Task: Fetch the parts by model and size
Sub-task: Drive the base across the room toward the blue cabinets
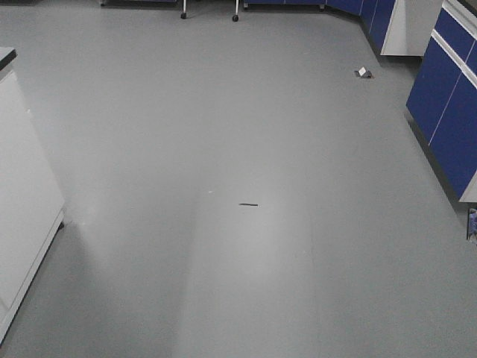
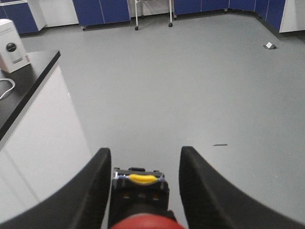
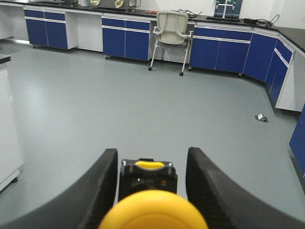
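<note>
A red-capped push-button switch (image 2: 143,223) with a black body sits between the fingers of my left gripper (image 2: 144,157), which is shut on it and holds it in the air above the grey floor. My right gripper (image 3: 152,155) is likewise shut on a yellow-capped switch (image 3: 152,212) with a black body, cap toward the camera. On the left switch, one finger (image 2: 95,181) lies against the body and a thin gap shows at the other side. Neither the grippers nor the parts appear in the front view.
A white counter with a black top (image 2: 28,81) stands to the left, carrying a white device (image 2: 12,45). Blue cabinets (image 1: 447,112) line the right and far walls, with a chair (image 3: 172,28) in front of them. A small object (image 1: 363,72) and a black strip (image 1: 248,204) lie on the floor.
</note>
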Motion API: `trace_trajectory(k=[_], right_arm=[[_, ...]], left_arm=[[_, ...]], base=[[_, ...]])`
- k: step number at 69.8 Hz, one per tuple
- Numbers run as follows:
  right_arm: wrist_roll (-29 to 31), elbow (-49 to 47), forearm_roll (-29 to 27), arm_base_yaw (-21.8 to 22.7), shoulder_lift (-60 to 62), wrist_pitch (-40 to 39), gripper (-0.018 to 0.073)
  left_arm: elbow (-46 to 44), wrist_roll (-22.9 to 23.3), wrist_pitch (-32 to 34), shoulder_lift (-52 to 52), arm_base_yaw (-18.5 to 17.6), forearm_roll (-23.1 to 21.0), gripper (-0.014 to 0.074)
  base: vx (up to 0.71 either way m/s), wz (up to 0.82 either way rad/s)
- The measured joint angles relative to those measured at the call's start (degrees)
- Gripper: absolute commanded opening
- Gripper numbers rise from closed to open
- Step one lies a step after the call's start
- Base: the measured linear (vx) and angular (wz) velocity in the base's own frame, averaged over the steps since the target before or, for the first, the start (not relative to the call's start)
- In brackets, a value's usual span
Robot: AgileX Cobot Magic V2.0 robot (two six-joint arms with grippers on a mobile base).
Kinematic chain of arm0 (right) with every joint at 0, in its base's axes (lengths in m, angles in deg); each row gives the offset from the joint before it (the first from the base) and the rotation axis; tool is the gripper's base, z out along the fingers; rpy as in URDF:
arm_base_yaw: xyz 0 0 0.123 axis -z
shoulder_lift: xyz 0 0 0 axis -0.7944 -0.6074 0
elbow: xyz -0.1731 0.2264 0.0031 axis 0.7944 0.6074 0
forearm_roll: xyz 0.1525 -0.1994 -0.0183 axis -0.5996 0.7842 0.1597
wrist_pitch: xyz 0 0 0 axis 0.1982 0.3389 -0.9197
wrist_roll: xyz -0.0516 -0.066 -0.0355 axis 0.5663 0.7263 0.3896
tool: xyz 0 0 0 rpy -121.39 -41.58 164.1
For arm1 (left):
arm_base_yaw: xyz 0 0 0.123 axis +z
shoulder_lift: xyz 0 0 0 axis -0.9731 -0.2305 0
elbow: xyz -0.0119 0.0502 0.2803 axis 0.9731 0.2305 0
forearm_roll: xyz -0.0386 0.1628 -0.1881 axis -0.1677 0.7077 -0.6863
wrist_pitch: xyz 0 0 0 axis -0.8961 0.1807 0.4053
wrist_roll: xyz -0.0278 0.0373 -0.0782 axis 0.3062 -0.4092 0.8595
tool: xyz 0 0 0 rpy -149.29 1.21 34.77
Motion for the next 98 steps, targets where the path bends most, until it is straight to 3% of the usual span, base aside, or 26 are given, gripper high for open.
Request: trace_trajectory(k=[98], right_arm=[[0.0,0.0,0.0,0.0,0.0,0.0,-0.0009]], left_arm=[[0.0,0.0,0.0,-0.05,0.0,0.0,-0.0006]], base=[[0.58,-0.04]])
